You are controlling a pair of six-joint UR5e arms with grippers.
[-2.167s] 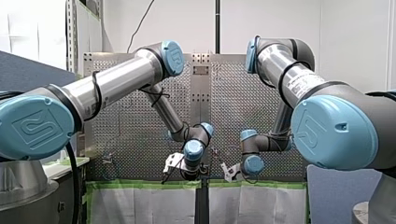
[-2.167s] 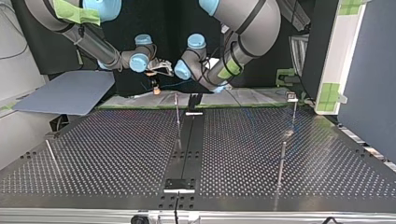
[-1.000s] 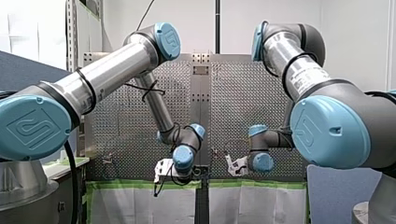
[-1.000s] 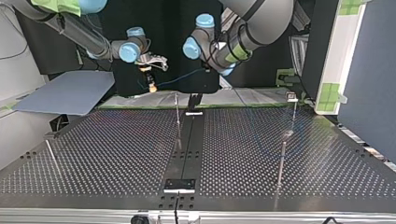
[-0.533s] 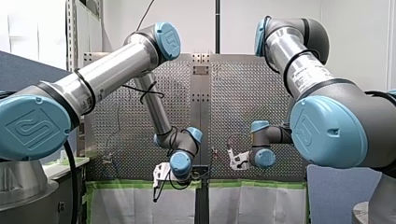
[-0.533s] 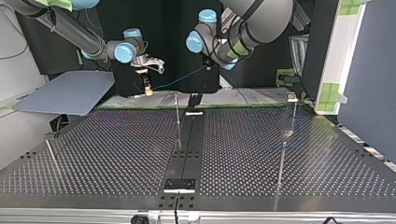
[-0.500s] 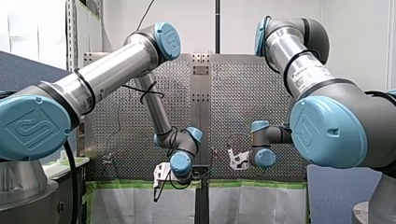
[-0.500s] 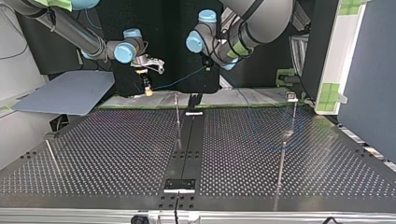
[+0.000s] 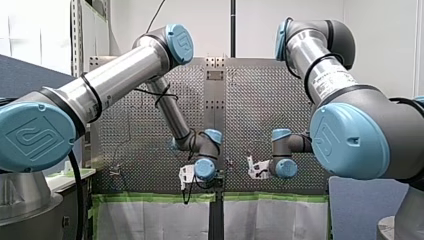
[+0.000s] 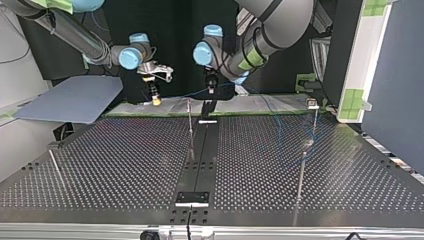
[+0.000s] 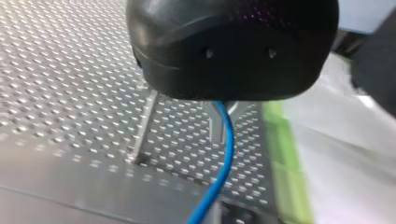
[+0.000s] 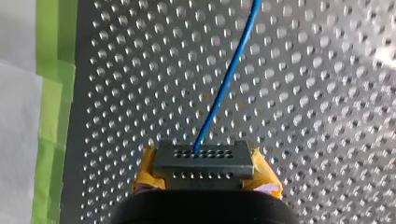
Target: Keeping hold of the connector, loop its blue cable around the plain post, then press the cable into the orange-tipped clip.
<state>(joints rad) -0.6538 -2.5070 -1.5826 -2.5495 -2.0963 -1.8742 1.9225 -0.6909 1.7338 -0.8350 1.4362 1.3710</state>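
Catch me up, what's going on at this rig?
My right pincer is shut on the grey connector, holding it above the far edge of the perforated table in the top view. The blue cable runs from the connector across to my left pincer, which hangs beside it. Both are beyond the thin post, and no loop around it shows yet.

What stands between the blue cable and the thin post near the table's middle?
Nothing visible. The blue cable leaves the connector in my right gripper near the taped edge; only bare perforated table separates it from the thin post.
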